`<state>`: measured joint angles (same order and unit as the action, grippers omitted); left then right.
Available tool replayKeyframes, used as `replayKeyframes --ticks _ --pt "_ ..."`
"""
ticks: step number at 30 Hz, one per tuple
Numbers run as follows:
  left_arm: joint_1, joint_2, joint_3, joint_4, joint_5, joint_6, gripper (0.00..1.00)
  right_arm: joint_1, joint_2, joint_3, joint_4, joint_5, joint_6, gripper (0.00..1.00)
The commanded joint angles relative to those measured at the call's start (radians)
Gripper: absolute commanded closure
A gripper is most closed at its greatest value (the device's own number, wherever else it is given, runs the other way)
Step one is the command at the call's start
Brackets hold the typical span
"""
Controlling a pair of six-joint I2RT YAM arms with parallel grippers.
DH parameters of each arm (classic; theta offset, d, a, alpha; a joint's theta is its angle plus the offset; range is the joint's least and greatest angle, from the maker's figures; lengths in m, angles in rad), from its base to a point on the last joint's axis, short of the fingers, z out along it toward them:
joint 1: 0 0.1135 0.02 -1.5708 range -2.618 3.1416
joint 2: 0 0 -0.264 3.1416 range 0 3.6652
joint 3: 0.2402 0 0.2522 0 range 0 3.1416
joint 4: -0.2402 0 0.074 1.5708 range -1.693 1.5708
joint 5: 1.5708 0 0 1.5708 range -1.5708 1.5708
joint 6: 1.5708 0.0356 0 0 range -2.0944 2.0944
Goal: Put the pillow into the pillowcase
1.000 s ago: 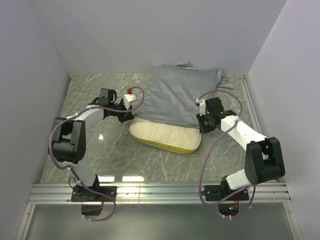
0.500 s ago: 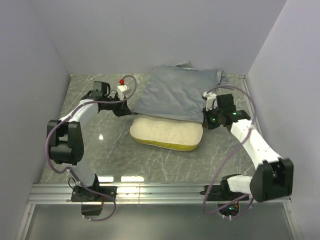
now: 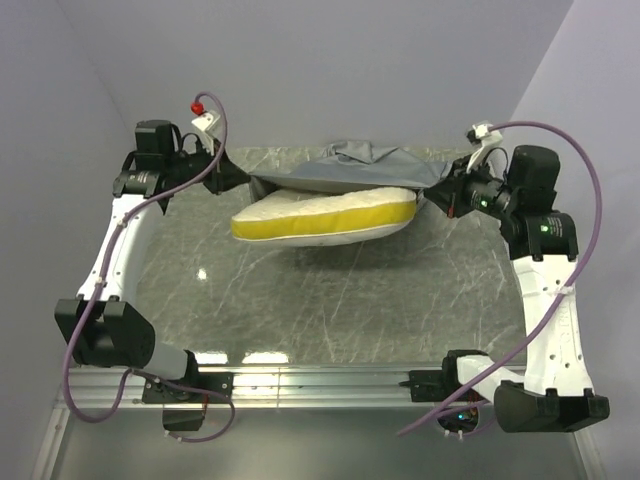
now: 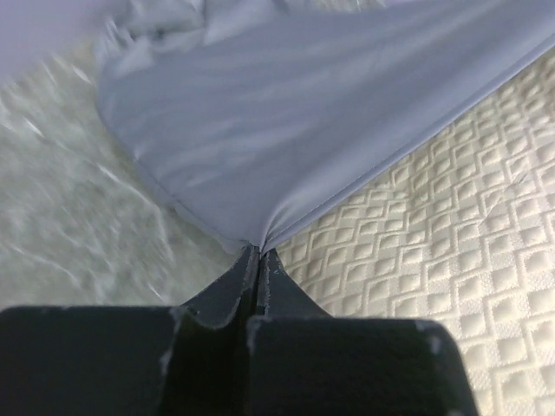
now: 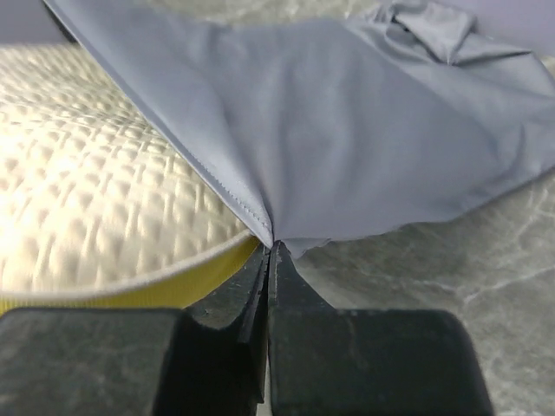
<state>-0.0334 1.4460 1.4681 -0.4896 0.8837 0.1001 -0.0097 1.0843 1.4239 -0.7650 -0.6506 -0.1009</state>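
The blue-grey pillowcase (image 3: 352, 172) hangs stretched between my two grippers above the far half of the table. The cream dotted pillow (image 3: 325, 214) with its yellow-green band sticks out of the case's open mouth toward the camera. My left gripper (image 3: 240, 181) is shut on the case's left hem corner; the left wrist view shows the cloth (image 4: 286, 130) pinched at my gripper (image 4: 258, 251), with the pillow (image 4: 451, 217) beside it. My right gripper (image 3: 438, 194) is shut on the right hem corner; the right wrist view shows the cloth (image 5: 347, 139) pinched at my gripper (image 5: 270, 247), above the pillow (image 5: 95, 208).
The grey marble table (image 3: 330, 300) lies below the raised pillow. Pale walls (image 3: 340, 70) close the back and both sides. A metal rail (image 3: 320, 380) runs along the near edge by the arm bases.
Both arms have lifted and spread apart. The pillowcase and pillow, lying on the table before, now hang in the air, the case pulled taut with its mouth open over the pillow.
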Motion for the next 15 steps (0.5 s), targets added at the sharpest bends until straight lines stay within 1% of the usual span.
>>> replayKeyframes --ticks 1,3,4,5,7,9,10,13,14,15 --pt "0.013 0.059 -0.02 -0.237 -0.055 0.065 1.0 -0.044 0.009 0.108 -0.001 -0.092 0.098 1.0" --pt "0.013 0.076 -0.075 -0.35 0.013 0.128 1.0 -0.056 0.022 0.153 0.001 -0.104 0.13 1.0" --pt "0.01 0.07 -0.098 -0.468 0.058 0.204 0.99 -0.065 0.025 0.17 -0.002 -0.107 0.153 1.0" --pt "0.01 0.06 -0.127 -0.516 0.069 0.243 0.99 -0.085 0.031 0.182 -0.002 -0.121 0.165 1.0" --pt "0.012 0.034 -0.123 -0.617 0.064 0.292 0.99 -0.096 0.042 0.234 -0.01 -0.142 0.205 1.0" --pt "0.021 0.036 -0.051 -0.694 0.105 0.325 1.0 -0.102 0.048 0.288 -0.004 -0.153 0.234 1.0" --pt "0.027 0.046 0.056 -0.733 0.156 0.334 1.0 -0.104 0.048 0.311 0.009 -0.153 0.26 1.0" --pt "0.081 0.131 0.295 -0.872 0.309 0.308 1.0 -0.114 0.063 0.414 0.03 -0.15 0.311 1.0" --pt "0.098 0.166 0.475 -0.863 0.436 0.265 1.0 -0.122 0.069 0.465 0.039 -0.152 0.328 1.0" --pt "0.115 0.175 0.559 -0.804 0.478 0.192 1.0 -0.134 0.072 0.49 0.049 -0.144 0.346 1.0"
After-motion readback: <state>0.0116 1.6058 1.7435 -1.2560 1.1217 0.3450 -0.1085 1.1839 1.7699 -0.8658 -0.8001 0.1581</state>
